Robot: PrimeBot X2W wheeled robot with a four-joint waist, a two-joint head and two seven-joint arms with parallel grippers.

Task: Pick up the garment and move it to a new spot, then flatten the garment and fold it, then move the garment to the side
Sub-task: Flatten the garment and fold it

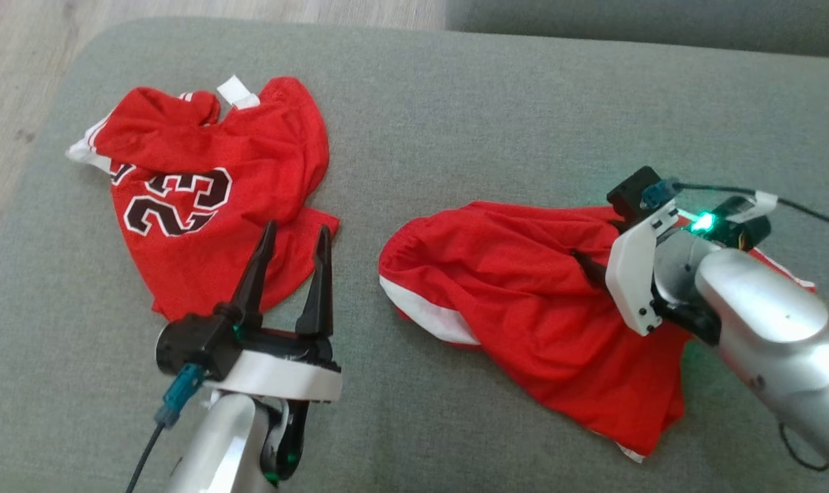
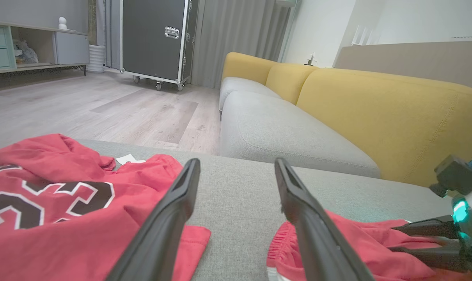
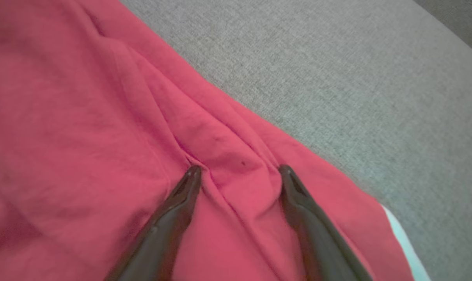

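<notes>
Red shorts (image 1: 517, 294) with white trim lie crumpled at the middle right of the grey cushion (image 1: 469, 103). My right gripper (image 3: 238, 169) is open, both fingertips pressed down into the red fabric (image 3: 103, 117) with a ridge of cloth bunched between them; in the head view its fingers are mostly hidden behind its own wrist (image 1: 637, 274). A red jersey (image 1: 202, 185) with the number 23 lies rumpled at the left. My left gripper (image 1: 298, 233) hovers open over the jersey's lower right corner, nothing between its fingers (image 2: 181, 187).
The cushion's left edge drops to a wooden floor (image 1: 17, 61). In the left wrist view a yellow-backed sofa (image 2: 376, 117), a black wheeled case (image 2: 154, 39) and a low cabinet (image 2: 33, 47) stand beyond. A cable (image 1: 798, 205) trails from my right wrist.
</notes>
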